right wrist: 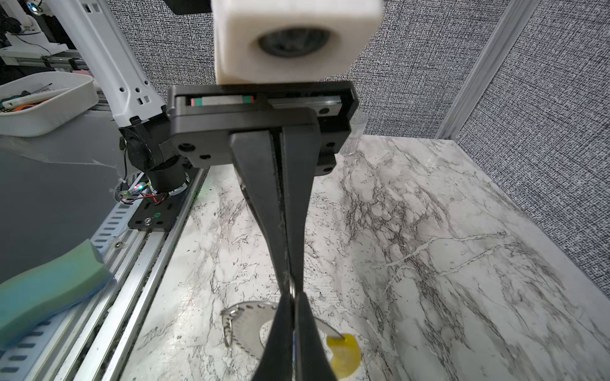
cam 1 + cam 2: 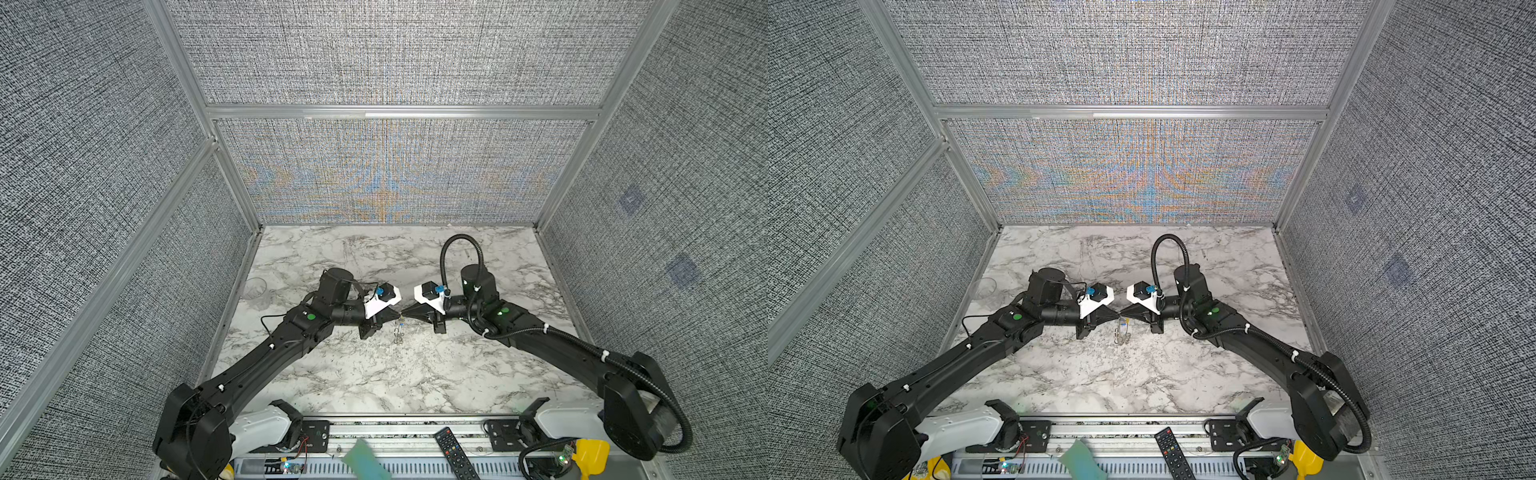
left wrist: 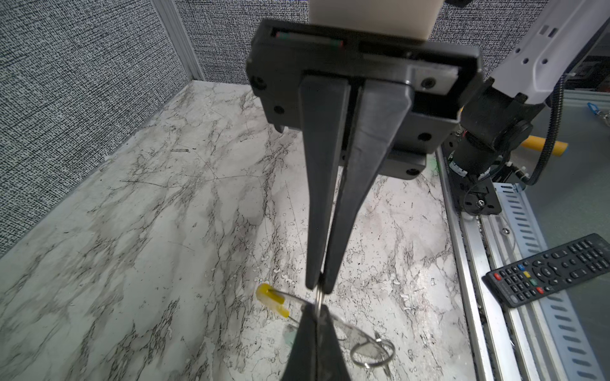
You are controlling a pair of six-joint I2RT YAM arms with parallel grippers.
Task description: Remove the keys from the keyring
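- Marble-patterned tabletop [image 2: 374, 374] carries the scene. The keyring [image 2: 398, 332] hangs over its middle in both top views, and everything below is placed from that keyring.
- Nearest, well in front of the keyring, an aluminium rail [image 2: 395, 434] edges the tabletop. A black remote control [image 2: 455, 455] and a green foam block [image 2: 365, 461] lie beyond that edge.
- The left gripper [image 2: 397, 314] comes at the keyring from the left. Its jaws are pressed together on a thin metal arc at the keyring's top.
- The right gripper [image 2: 405, 316] meets it from the right, jaws likewise closed on that same arc. The two sets of tips are just beside each other, nearly nose to nose.
- Below the pinch, the keyring's clear grey loop slopes down toward the front.
- Its yellow section [image 3: 272, 300] sits on the far side of the grippers, and a small split ring [image 3: 373, 353] dangles at the near end.
- I cannot tell whether the lowest part touches the tabletop.
- No keys are to be seen on the keyring in any view.
- Well to the left of the keyring and a little farther back, a clear glass cup [image 2: 255, 289] stands upright by the tabletop's left edge.
- Farthest, behind the keyring and on both sides, grey woven wall panels [image 2: 395, 166] in aluminium frames close in the cell.
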